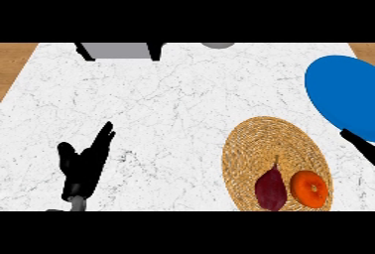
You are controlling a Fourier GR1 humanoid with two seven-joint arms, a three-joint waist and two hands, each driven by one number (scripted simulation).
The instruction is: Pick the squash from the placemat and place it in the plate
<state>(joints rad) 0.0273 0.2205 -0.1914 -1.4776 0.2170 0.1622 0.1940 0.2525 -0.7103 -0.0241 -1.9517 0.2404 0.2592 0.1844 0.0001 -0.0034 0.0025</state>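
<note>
- Two black hands show: the left hand (82, 166) stands well to the left of the placemat (273, 144), its fingers (102, 139) straight and close together, pointing up and away, the thumb (67, 151) set apart to the side; it holds nothing and touches nothing on the counter.
- Only a dark sliver of the right hand (359, 141) shows, just right of the placemat and cut by the view's edge; whether its fingers are apart or together cannot be told.
- A short piece of grey forearm (77, 203) shows under the left hand, cut off at the lower edge.
- No writing or labels can be read on anything.
- The round woven straw placemat lies on the white marble counter (168, 99); its lower rim is cut off.
- On the placemat's lower part lie the squash (310, 188), orange and round, and touching or just beside it on the left a dark purple sweet potato (270, 189) with a thin tip pointing up.
- The blue plate (341, 89) lies up and to the right of the placemat, cut off by the right edge, with nothing on it.
- Far above the placemat, at the counter's back edge, a grey and black object (121, 50) and a small grey shape (218, 45) are partly cut off and hard to identify.
- Wooden floor (15, 64) shows at the far upper corners.
</note>
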